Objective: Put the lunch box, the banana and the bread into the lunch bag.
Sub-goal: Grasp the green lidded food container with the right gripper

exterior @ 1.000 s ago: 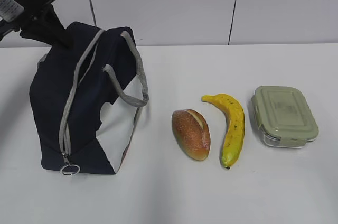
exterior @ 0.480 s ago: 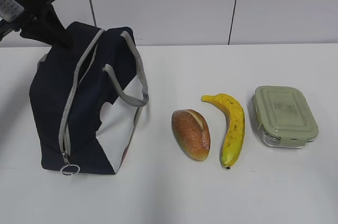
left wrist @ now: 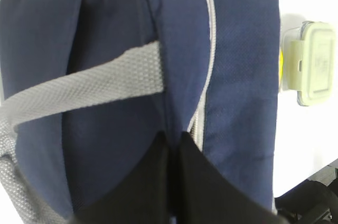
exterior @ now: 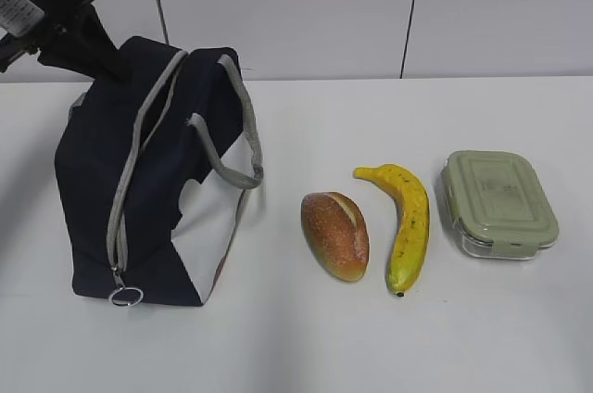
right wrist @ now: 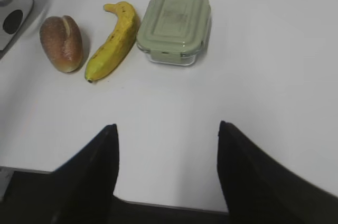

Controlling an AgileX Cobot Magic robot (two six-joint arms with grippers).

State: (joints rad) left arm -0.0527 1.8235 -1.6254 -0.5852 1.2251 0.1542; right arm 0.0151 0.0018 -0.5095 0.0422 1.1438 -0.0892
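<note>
The navy lunch bag (exterior: 102, 180) stands at the left, its grey zipper running from the top down to a ring pull (exterior: 125, 297) at the near lower end. My left gripper (exterior: 107, 64) is at the bag's far top end. In the left wrist view it (left wrist: 174, 135) is shut on the bag's navy fabric (left wrist: 121, 145) just beside the zipper (left wrist: 208, 76). The bread (exterior: 334, 234), the banana (exterior: 409, 226) and the green-lidded lunch box (exterior: 498, 202) lie in a row to the right of the bag. My right gripper (right wrist: 168, 129) is open and empty over bare table, well short of them.
A grey strap handle (exterior: 227, 147) hangs over the bag's right side. The white table (exterior: 371, 347) ends at a white panelled wall behind. Part of the bag shows at the left edge of the right wrist view.
The bag's top has shifted slightly to the right and its handle and zipper line have moved with it. The bread, banana and lunch box have not moved.
</note>
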